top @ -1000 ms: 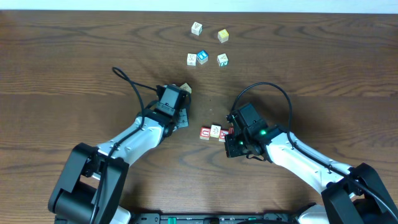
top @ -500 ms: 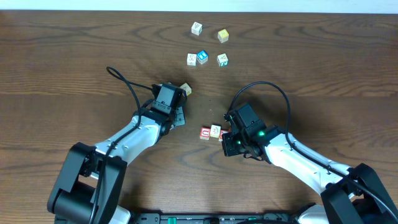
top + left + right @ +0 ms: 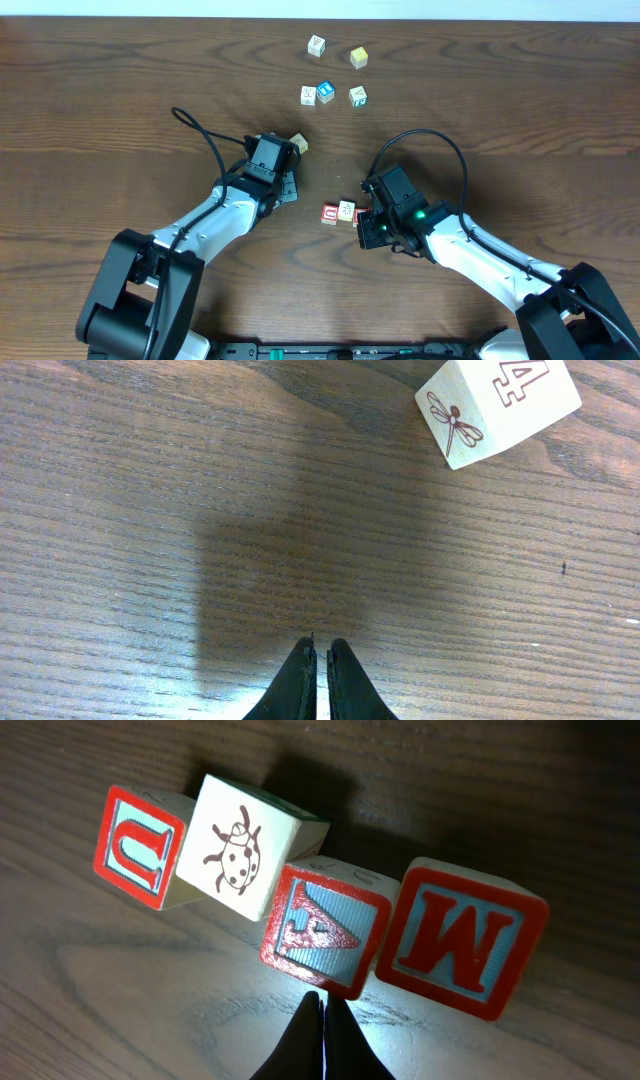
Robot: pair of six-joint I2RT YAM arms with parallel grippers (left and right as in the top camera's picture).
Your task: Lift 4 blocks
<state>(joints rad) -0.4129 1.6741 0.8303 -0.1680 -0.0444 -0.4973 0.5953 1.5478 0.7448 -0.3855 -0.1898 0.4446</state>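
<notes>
The fingers (image 3: 305, 1045) of the right gripper (image 3: 322, 1005) are seen pressed together with nothing between them, their tips placed just below the lower edge of the red A block (image 3: 322, 935) (whether it is touched cannot be told). That block is set just right of the ladybird block (image 3: 240, 850), a pale cream cube. A red U block (image 3: 140, 845) is set just beside the ladybird block's left side, and a red M block (image 3: 460, 945) is found farthest to its right, beyond the A block. All four are rested on the wooden table (image 3: 90, 1010) in one crooked row. The left gripper (image 3: 318, 648) is likewise closed on nothing, held over bare wood up and to the left of the ladybird block, with a cream dragonfly block (image 3: 495, 405) lying near it. Five loose cubes (image 3: 325, 92) are scattered well beyond the ladybird block, toward the table's far edge.
</notes>
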